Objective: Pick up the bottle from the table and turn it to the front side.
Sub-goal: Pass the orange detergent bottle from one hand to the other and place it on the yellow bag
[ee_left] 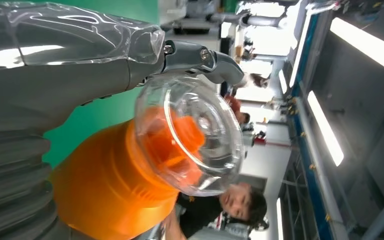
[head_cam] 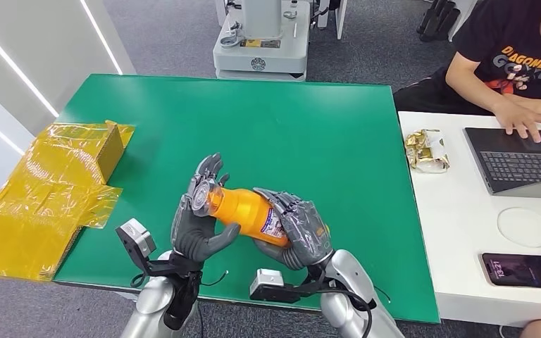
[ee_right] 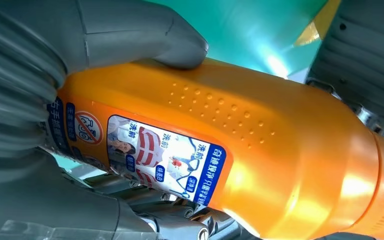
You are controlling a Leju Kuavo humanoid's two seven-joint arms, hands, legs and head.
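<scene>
Orange detergent bottle (head_cam: 248,213) held lying sideways above the green table (head_cam: 310,134), left hand (head_cam: 199,224) open at its clear-capped neck, right hand (head_cam: 301,229) gripping the labelled base, fingers closed tight on that end

I see the bottle (head_cam: 248,213) lying sideways above the table's (head_cam: 268,120) near edge, between my left hand (head_cam: 199,220) and right hand (head_cam: 298,229); cardboard box (head_cam: 110,150) far left, laptop (head_cam: 525,160) on the side desk (head_cam: 458,232) right.
</scene>
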